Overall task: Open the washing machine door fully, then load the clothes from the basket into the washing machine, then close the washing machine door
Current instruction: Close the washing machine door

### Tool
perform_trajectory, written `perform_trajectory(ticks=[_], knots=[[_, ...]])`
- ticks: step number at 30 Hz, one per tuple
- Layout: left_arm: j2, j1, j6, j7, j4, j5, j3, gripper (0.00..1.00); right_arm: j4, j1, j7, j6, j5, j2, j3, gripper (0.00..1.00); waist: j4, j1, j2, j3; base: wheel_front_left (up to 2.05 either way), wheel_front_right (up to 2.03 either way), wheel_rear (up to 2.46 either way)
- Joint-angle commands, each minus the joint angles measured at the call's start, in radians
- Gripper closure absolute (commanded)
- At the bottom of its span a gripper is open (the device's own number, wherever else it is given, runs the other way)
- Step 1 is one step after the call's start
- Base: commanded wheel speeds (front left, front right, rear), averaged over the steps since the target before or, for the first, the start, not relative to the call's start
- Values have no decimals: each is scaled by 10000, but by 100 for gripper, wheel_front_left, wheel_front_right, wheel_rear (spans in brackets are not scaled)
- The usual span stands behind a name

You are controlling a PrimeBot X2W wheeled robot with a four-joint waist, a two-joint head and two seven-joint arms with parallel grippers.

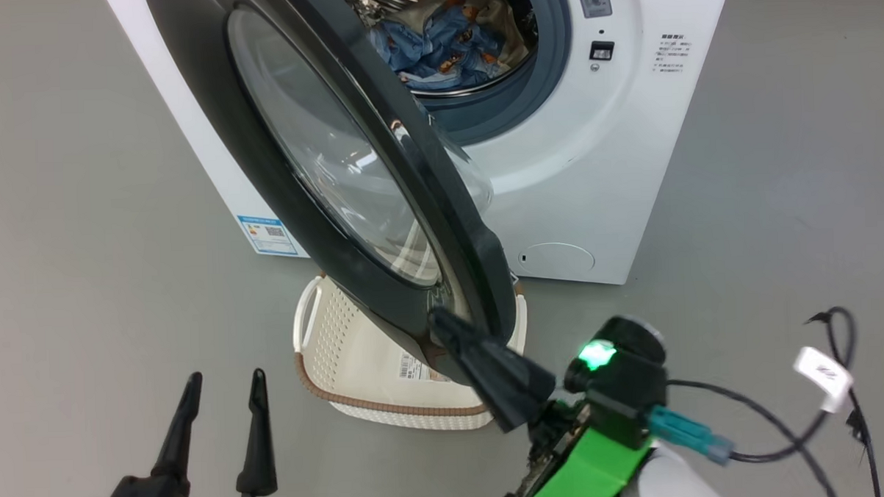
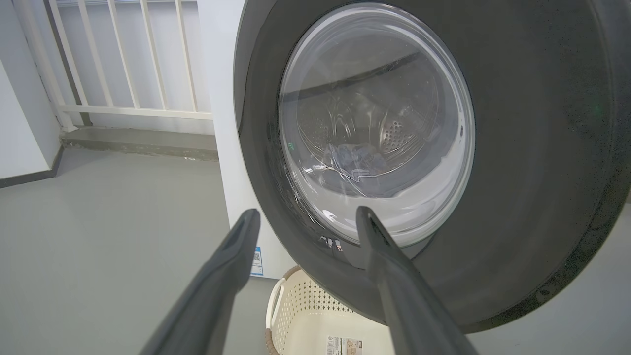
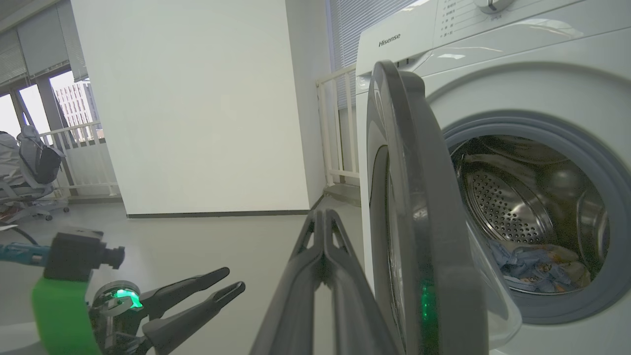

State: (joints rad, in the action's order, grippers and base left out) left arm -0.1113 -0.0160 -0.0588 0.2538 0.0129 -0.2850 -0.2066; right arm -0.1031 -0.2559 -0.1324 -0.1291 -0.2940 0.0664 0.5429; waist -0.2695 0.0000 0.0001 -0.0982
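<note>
Your right tool [image 1: 440,322] was shut, finger against finger, and it held nothing. Its tip lay at the lower rim of the door [image 1: 279,210], on the outer side. I could not tell for sure if it touched the rim or stood just beside it. Your left tool [image 1: 226,377] was wide open and also held nothing. It hung apart from the door and pointed at the glass.

The door stood about half open, and its lower edge was above the basket [image 1: 358,362]. The basket showed its bare bottom and label. The clothes [image 1: 449,42] lay in the drum of the machine [image 1: 593,162], so I judged that only the closing was left.

What could go wrong from here:

- The rim was glossy and curved. A shut tip that pushed it from a slant could slide off, and the door would stop short of the latch.
- Part of the clothes lay near the front lip of the drum. If a fold hung over the seal, the door could pinch it and not lock.
- A slow push could bring the door to the seal without a click.
- The cable at your right wrist hung loose and could catch when the arm reached forward.
</note>
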Motion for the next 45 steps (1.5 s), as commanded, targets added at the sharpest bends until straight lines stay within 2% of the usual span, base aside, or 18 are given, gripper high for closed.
perform_trajectory(ticks=[1,9,18,34,45], knots=[[-66,273,78,79,-278,125,385,0,17,23,-11,-16,-122,-161,278,100,-12,0,-1,-12,0,0,0],[41,299,239,79,-266,269,479,0,2593,-541,-563,-16,-498,-153,878,100,-62,0,-1,-76,0,0,0],[144,348,377,80,-257,371,607,0,4484,-1585,-1094,-16,-896,-158,965,100,-76,0,-1,-188,0,0,0],[296,456,579,80,-207,484,767,0,5592,-2452,-1289,-16,-1158,-161,851,100,-78,0,-1,-411,0,0,0],[446,744,763,80,-270,515,875,0,6268,-3435,-1292,-16,-716,66,-318,100,-99,0,-1,-915,0,0,0]])
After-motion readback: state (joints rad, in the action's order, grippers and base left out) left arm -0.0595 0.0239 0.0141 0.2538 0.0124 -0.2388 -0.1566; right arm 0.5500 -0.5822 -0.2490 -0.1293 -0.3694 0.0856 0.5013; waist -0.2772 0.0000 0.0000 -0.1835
